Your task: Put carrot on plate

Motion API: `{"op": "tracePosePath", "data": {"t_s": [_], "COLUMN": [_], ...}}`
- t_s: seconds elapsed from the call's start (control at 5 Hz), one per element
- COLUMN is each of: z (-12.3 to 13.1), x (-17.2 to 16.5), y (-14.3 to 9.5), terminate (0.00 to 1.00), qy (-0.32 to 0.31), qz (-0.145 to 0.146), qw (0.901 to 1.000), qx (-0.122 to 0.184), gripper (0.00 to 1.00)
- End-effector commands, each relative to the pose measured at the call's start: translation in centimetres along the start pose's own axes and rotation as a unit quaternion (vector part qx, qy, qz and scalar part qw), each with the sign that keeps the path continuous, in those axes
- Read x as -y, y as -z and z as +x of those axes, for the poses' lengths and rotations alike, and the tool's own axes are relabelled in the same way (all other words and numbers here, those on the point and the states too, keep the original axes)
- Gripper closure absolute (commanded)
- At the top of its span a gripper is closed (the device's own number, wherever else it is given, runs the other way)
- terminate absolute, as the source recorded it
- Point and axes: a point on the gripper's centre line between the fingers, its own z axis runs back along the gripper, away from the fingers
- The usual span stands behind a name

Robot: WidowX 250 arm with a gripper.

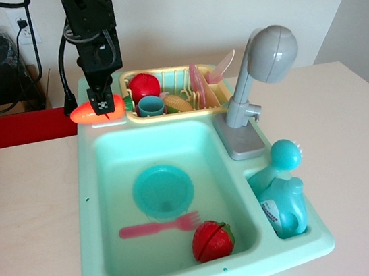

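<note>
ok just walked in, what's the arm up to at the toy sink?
The gripper is down on the carrot, which lies on the back left corner of the toy sink's rim, beside the yellow dish rack. Whether the fingers have actually closed on it is hard to tell from this view. The teal plate sits empty in the basin, next to a pink fork and a red strawberry. The carrot is not on the plate yet.
</note>
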Motion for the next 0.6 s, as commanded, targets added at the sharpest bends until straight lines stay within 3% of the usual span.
{"op": "tracePosePath", "data": {"t_s": [0.0,0.2,0.4], "z": [-0.01,-0.22,-0.3], "x": [0.1,0.17,0.25], "y": [1.25,1.45,1.32], "terminate": [0.0,0.0,0.0], "qy": [-0.007,-0.004,-0.004], "qz": [-0.007,-0.004,-0.004], "qw": [0.9997,0.9998,1.0], "qx": [-0.021,-0.019,-0.007], "gripper": [0.0,1.0,1.0]}}
